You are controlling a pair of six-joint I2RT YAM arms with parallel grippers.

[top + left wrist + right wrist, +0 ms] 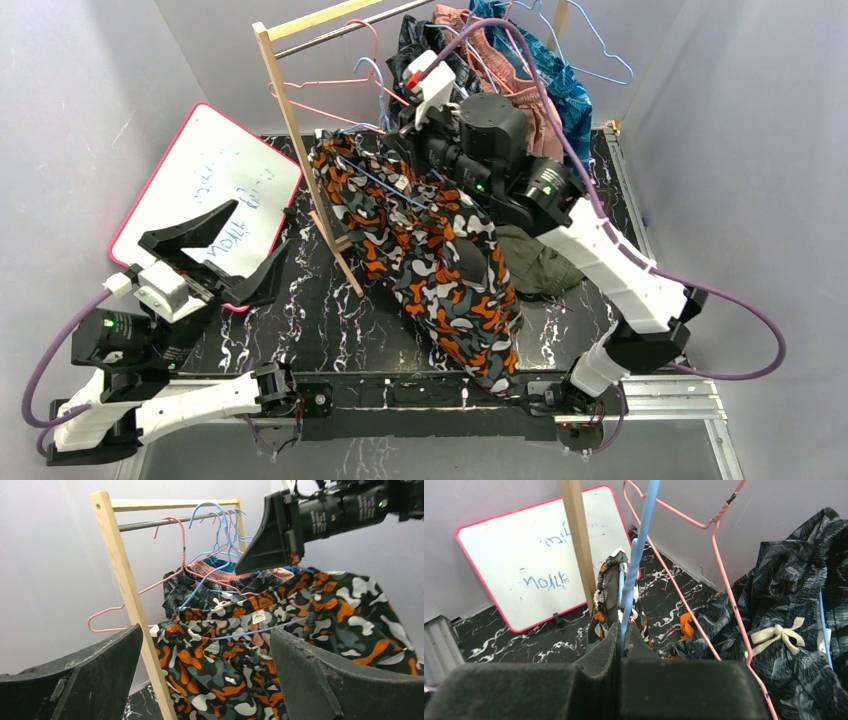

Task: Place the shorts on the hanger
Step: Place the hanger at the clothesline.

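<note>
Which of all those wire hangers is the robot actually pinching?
The light-blue hanger carrying the camouflage shorts, clamped in the right gripper; the other hangers, pink or blue, are untouched.

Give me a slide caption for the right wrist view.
Jaws shut on the hanger, shorts draped over it, whiteboard behind.

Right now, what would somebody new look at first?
Probably the bright orange, black and white camouflage shorts draped in the middle, beside the wooden rack. The right pincer is shut on the light-blue hanger whose wire crosses them. A pink-edged whiteboard sits at the left.
</note>
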